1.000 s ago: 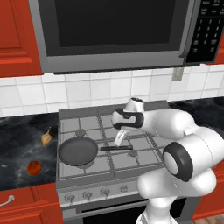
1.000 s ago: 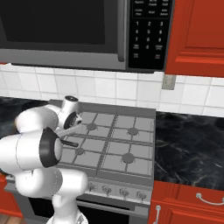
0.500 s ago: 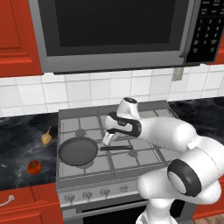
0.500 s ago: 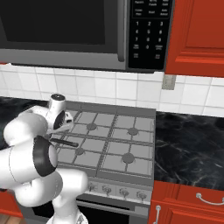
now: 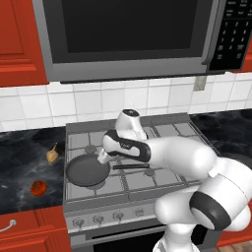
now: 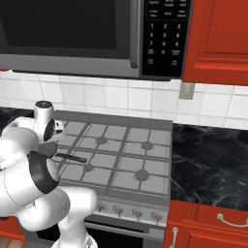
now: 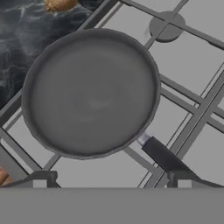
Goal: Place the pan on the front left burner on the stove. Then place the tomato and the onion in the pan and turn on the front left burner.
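Observation:
The dark round pan (image 5: 87, 171) sits on the stove (image 5: 165, 132) at its front left, covering the front left burner. Its thin black handle (image 5: 132, 166) points right. My gripper (image 5: 104, 158) hovers just above the pan's right rim, open and holding nothing. From the hand camera the pan (image 7: 89, 92) lies right below, its handle (image 7: 161, 156) running toward one fingertip (image 7: 178, 176), and the gripper (image 7: 110, 178) stands wide. The tan onion (image 5: 52, 156) and the red tomato (image 5: 38, 187) rest on the dark counter left of the stove. The onion (image 7: 59, 4) shows at the top edge there.
A small burner cap (image 7: 165, 27) lies behind the pan. Knobs (image 5: 98, 218) line the stove's front. A microwave (image 5: 128, 34) hangs above, over a tiled wall. Dark counter (image 6: 208, 155) continues right of the stove, with red cabinets (image 6: 215, 38) above.
My arm has swung left, from above the handle near the stove's middle to over the pan's right rim. The gripper stayed open. Pan, tomato and onion have not moved.

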Motion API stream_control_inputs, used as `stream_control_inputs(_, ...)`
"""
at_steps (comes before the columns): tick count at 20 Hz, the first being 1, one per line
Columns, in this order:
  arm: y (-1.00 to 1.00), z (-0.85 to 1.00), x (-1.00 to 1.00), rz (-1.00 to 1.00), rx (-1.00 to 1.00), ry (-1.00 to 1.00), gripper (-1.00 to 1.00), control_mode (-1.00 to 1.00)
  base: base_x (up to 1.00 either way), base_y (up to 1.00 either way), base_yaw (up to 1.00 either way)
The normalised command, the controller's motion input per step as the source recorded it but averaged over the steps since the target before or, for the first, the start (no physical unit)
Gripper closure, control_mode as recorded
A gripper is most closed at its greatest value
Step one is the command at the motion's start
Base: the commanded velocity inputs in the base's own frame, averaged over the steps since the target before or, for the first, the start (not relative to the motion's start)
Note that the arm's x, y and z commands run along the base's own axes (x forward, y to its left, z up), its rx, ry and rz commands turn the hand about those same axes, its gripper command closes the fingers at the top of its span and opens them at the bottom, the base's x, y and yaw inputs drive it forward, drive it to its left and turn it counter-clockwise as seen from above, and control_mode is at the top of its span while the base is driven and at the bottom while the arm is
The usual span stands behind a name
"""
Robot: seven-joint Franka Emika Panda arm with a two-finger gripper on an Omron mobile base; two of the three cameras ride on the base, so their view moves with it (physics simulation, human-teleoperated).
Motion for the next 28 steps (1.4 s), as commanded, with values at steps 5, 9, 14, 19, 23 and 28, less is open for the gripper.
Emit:
stream_control_inputs(5, 0.43, 0.0, -0.05, -0.01, 0.02, 0.0, -1.0, -1.0, 0.0, 0.0, 0.0)
stream_control_inputs(9, 0.54, 0.01, -0.01, 0.0, 0.0, 0.0, -1.0, -1.0, 0.0, 0.0, 0.0)
stream_control_inputs(14, 0.61, 0.13, -0.09, 0.0, 0.0, 0.0, -1.0, -1.0, 0.0, 0.0, 0.0)
stream_control_inputs(19, 0.6, 0.19, -0.26, 0.0, 0.0, 0.0, -1.0, -1.0, 0.0, 0.0, 0.0)
stream_control_inputs(23, 0.62, 0.25, -0.2, 0.0, 0.0, 0.0, -1.0, -1.0, 0.0, 0.0, 0.0)
stream_control_inputs(28, 0.63, 0.19, -0.1, 0.0, 0.0, 0.0, -1.0, -1.0, 0.0, 0.0, 0.0)
